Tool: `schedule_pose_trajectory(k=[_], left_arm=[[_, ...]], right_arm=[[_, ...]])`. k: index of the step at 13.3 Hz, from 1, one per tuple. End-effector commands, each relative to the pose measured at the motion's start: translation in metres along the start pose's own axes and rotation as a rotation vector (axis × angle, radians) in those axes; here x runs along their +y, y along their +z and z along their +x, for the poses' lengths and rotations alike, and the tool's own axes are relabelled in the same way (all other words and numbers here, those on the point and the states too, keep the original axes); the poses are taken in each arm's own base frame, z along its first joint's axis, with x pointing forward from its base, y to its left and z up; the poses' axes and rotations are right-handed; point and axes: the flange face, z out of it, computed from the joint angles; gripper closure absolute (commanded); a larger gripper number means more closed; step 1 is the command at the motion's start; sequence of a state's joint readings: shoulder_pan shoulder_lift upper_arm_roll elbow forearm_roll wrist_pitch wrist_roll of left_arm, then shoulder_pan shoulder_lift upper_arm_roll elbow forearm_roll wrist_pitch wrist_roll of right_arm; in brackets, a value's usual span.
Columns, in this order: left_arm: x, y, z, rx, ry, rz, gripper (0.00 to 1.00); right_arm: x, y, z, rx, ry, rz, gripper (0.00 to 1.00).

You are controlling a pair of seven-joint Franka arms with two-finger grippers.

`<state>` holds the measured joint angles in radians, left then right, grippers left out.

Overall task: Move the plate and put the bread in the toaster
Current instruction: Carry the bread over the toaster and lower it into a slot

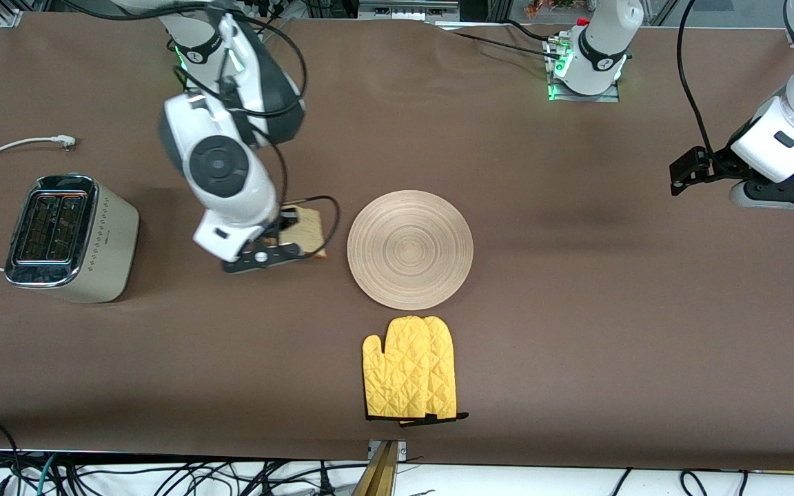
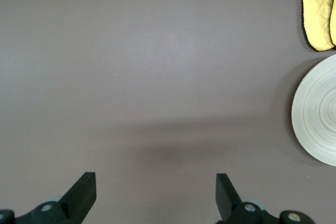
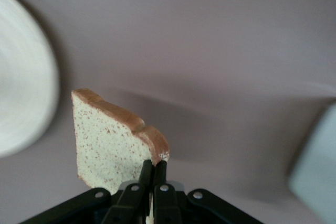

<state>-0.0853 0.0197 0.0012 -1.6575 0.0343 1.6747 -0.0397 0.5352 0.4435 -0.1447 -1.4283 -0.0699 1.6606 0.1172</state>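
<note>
The right gripper, over the brown table between the round tan wooden plate and the cream two-slot toaster, pinches the squarish speckled bread slice by one crust corner only — so thin a hold could let it swing or slip, missing a slot. The left gripper waits spread and empty over bare table at its own end.

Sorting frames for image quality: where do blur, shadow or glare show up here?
Right wrist view: plate and toaster smeared, bread in the right gripper sharper. Left wrist view: crisp, a soft shadow band on the table ahead of the open left gripper. Front view: chrome toaster top glints.
</note>
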Motion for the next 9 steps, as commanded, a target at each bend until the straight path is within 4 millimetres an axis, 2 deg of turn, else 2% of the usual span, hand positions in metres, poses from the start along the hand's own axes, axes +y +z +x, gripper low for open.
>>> schedule_pose_trajectory(k=[1, 4, 7, 9], left_arm=[[0.002, -0.005, -0.001, 0.003, 0.004, 0.027, 0.00], [0.002, -0.004, -0.001, -0.002, 0.005, 0.027, 0.00], [0.003, -0.006, -0.001, -0.002, 0.005, 0.026, 0.00], [0.003, -0.003, -0.004, -0.033, 0.012, 0.029, 0.00]], right_arm=[[0.105, -0.002, -0.014, -0.070, -0.074, -0.059, 1.00], [0.207, 0.004, -0.031, -0.116, -0.054, -0.136, 1.00], [0.263, 0.004, -0.047, -0.193, -0.019, -0.305, 1.00], [0.291, 0.006, -0.059, -0.220, 0.021, -0.332, 1.00]])
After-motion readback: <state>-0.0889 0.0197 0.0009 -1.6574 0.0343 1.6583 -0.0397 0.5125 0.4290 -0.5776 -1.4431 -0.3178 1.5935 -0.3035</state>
